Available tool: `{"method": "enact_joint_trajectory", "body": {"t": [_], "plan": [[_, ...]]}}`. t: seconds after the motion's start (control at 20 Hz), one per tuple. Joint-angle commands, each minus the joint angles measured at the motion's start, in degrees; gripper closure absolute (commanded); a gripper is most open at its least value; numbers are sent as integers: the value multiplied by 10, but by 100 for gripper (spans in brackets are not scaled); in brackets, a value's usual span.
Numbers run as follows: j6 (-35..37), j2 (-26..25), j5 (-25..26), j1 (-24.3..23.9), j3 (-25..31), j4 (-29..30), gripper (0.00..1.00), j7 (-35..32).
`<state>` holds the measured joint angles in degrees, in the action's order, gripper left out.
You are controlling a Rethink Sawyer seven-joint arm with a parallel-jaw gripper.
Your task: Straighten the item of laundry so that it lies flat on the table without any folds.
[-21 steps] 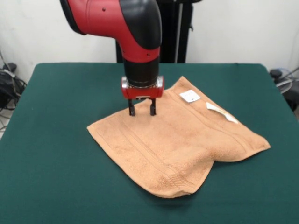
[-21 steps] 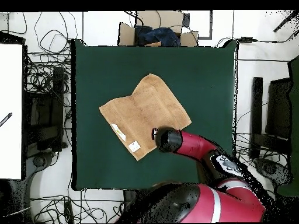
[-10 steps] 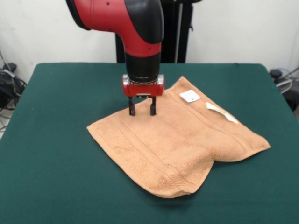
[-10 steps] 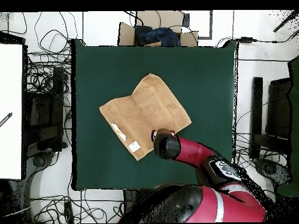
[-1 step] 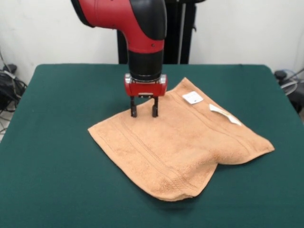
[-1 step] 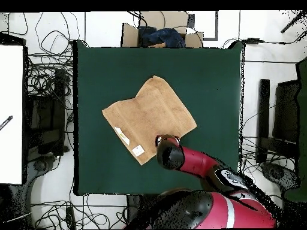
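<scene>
On the big dark green felt table [image 5: 52,156], the small peach-orange terry towel [image 5: 180,142] sits mid-table with its near corner still folded under, and behind it the red-and-black gripper [image 5: 144,113], fingers apart, is still low over the far edge, so flattening's unfinished.

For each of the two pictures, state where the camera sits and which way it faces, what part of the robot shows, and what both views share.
Front view: across the table, facing the robot; shows the red and black arm, open gripper over the towel.
Overhead view: above, looking straight down; arm enters from the bottom, hiding the gripper.
Shared: towel, green table, arm at the towel's edge.
</scene>
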<state>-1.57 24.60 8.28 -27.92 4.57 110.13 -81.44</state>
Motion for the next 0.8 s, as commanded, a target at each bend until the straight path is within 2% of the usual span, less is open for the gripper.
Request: {"method": "enact_joint_trajectory", "body": {"t": [0.05, 0.8], "plan": [[43, -73, 29, -21, -47, 52, 0, -80], [53, -48, 26, -20, -60, 89, 0, -85]]}}
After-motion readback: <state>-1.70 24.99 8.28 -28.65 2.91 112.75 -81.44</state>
